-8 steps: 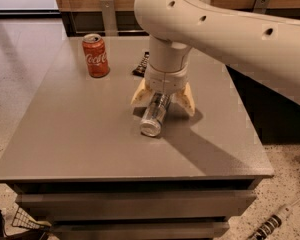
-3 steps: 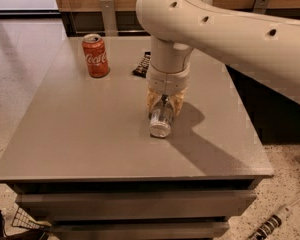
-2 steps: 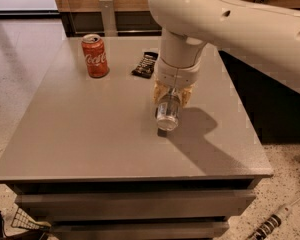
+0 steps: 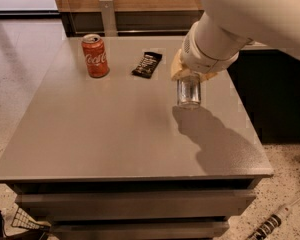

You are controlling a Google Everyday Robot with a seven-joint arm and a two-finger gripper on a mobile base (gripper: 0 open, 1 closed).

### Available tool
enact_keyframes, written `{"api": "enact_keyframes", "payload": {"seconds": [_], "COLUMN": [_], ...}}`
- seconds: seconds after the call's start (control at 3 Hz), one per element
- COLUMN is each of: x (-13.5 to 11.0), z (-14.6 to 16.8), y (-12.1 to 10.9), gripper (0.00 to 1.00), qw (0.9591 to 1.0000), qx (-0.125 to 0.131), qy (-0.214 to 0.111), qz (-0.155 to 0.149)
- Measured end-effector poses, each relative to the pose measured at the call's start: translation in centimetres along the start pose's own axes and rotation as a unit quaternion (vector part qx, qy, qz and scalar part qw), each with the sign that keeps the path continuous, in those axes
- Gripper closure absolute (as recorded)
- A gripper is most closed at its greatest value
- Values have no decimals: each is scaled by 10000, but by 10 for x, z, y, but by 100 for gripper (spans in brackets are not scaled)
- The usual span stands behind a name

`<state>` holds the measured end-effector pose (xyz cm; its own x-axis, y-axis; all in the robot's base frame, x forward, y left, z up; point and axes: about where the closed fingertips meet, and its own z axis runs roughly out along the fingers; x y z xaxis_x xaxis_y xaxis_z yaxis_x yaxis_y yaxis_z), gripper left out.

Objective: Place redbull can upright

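Observation:
The redbull can (image 4: 189,92), slim and silver-grey, is held tilted under my gripper (image 4: 191,77) at the right middle of the grey table (image 4: 115,134). The gripper is shut on the can's upper part, and its tan fingers (image 4: 176,70) show on either side. The can's lower end is lifted clear of the tabletop, with its shadow starting right below it. The can's top is hidden by the gripper and the big white arm (image 4: 240,19).
A red Coca-Cola can (image 4: 95,55) stands upright at the back left. A flat black snack wrapper (image 4: 147,64) lies just left of the gripper. The table's right edge is close to the can. A dark counter stands behind on the right.
The gripper closed on the can, which lay on its side, then lifted it, tilted it partway and carried it to the right and farther back.

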<state>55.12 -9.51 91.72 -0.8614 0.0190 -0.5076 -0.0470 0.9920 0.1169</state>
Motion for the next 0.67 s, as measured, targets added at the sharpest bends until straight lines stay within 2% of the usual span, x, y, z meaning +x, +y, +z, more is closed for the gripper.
{"api": "enact_keyframes", "payload": {"seconds": [0.33, 0.67], "x": [-9, -37], "z": [-18, -28], "y": [-14, -16], "gripper": [100, 100], "qw": [9965, 9853], "qx": [-509, -1114], "qy": [-626, -1282], "qz": [-226, -211]}}
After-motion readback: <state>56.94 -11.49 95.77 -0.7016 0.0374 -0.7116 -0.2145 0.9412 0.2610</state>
